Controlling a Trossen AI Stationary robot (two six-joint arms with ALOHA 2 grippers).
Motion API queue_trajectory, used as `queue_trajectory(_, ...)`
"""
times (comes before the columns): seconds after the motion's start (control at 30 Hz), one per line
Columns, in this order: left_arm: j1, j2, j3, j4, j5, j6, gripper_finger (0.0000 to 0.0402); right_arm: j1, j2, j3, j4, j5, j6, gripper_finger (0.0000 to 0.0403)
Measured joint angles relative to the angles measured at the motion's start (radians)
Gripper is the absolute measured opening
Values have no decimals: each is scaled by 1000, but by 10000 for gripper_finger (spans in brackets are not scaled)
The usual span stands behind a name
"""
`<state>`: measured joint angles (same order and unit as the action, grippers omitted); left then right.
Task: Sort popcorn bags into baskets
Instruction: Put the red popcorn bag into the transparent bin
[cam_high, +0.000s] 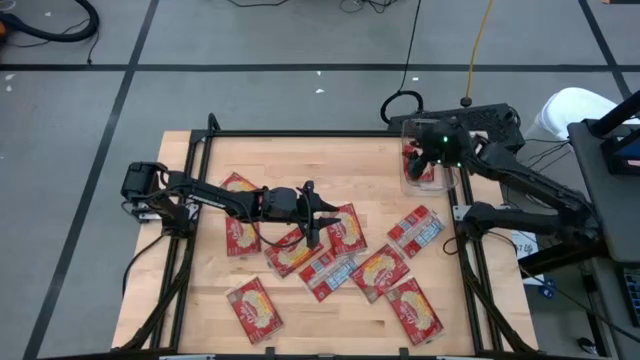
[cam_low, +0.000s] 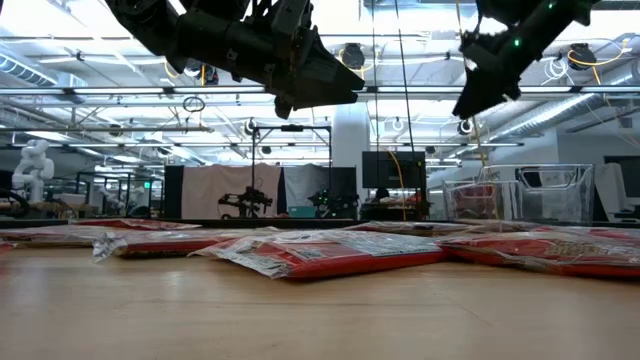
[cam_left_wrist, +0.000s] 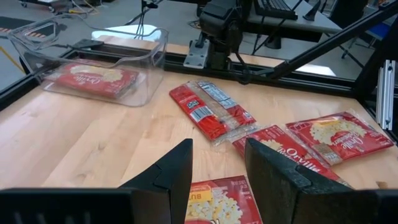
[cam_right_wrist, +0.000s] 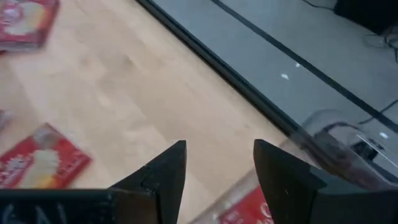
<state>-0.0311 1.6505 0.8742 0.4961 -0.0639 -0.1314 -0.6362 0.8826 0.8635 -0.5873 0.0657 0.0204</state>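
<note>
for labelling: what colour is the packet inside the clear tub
Red packet with a cream oval, clearest in the left wrist view.

Bright, even light; right wrist blurred.

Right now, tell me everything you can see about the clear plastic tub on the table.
The clear plastic tub is a small see-through rectangular bin with rounded corners and low upright walls, standing on the wooden table at its far right corner, beside the black frame rail. One red popcorn bag lies flat inside, picture side up. The right gripper hangs above it with its fingers apart, holding nothing. The other packets lie apart from it.
</note>
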Motion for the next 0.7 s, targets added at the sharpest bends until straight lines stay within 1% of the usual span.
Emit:
queue_trajectory(0.07, 0, 0, 0, 0, 0, -11, 150, 83, 0, 0, 12, 42, 41, 178)
queue_trajectory(0.13, -1, 0, 0, -1, 0, -21, 149, 177, 6, -9, 59, 67, 71, 178)
queue_trajectory(0.3, -12, 0, 0, -39, -7, -56, 149, 409, 14, -140, 318, 69, 72, 178)
queue_trajectory(0.4, -25, 0, 0, -74, -47, -73, 149, 530, 20, -228, 460, 99, 76, 178)
queue_trajectory(0.53, -39, 0, 0, -117, -102, -93, 149, 674, 62, -303, 578, 195, 114, 178)
queue_trajectory(0.7, -43, 1, 0, -111, -122, -109, 149, 827, 193, -313, 595, 334, 248, 178)
